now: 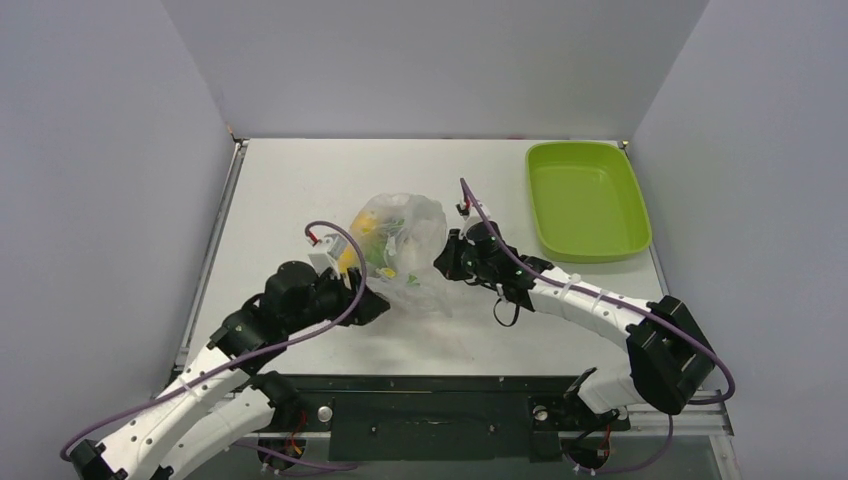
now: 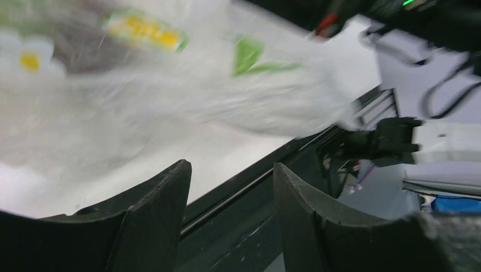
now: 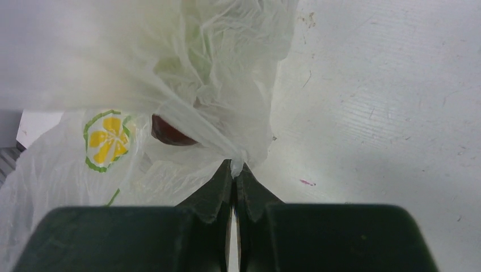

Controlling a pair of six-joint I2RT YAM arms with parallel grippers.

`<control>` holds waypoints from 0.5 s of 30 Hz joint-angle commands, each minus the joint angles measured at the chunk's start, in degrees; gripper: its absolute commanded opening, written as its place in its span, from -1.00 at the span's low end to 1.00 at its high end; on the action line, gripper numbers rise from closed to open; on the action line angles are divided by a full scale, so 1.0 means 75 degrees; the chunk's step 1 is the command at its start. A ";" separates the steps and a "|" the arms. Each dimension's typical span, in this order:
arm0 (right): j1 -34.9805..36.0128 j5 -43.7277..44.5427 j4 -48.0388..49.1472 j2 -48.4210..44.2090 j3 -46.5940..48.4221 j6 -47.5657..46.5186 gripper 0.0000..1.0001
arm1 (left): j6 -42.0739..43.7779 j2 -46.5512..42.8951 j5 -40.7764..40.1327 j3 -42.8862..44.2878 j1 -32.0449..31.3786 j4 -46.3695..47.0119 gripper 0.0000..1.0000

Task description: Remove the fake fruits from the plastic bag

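On a white desk (image 1: 290, 180), the flower-printed plastic bag (image 1: 420, 240) lies crumpled, fake fruits (image 1: 366, 228) inside it. Right of the bag, the right fingers (image 3: 212, 195) clamp its film, apparently anchoring it; left of it, the left fingers (image 2: 161, 209) gape empty, seemingly ready to reach in.

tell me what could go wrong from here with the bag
The right fingers pinch only a thin fold of the plastic bag; the film could slip out or tear. The left fingers stand open beside the bag, holding nothing; closing could catch film instead of fruit.
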 commanded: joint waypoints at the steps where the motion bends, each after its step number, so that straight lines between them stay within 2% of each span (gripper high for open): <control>1: 0.0277 0.0233 0.0163 -0.0259 -0.0122 -0.0030 -0.99 | 0.1188 0.0514 -0.0087 0.2224 0.0050 -0.0309 0.06; 4: 0.0387 0.0360 0.0202 -0.0344 -0.0144 -0.0049 -0.88 | 0.1667 0.1296 -0.0867 0.3064 0.0050 -0.0758 0.08; 7: 0.0420 0.0429 0.0184 -0.0389 -0.0135 -0.0045 -0.85 | 0.2053 0.2399 -0.1443 0.3733 0.0050 -0.0861 0.09; 11: 0.0420 0.0481 0.0132 -0.0455 -0.0129 -0.0084 -0.85 | 0.2699 0.3714 -0.1698 0.4215 0.0061 -0.0763 0.16; 15: 0.0420 0.0543 0.0095 -0.0623 -0.0154 -0.0134 -0.84 | 0.3091 0.4737 -0.2027 0.4218 0.0065 -0.0414 0.18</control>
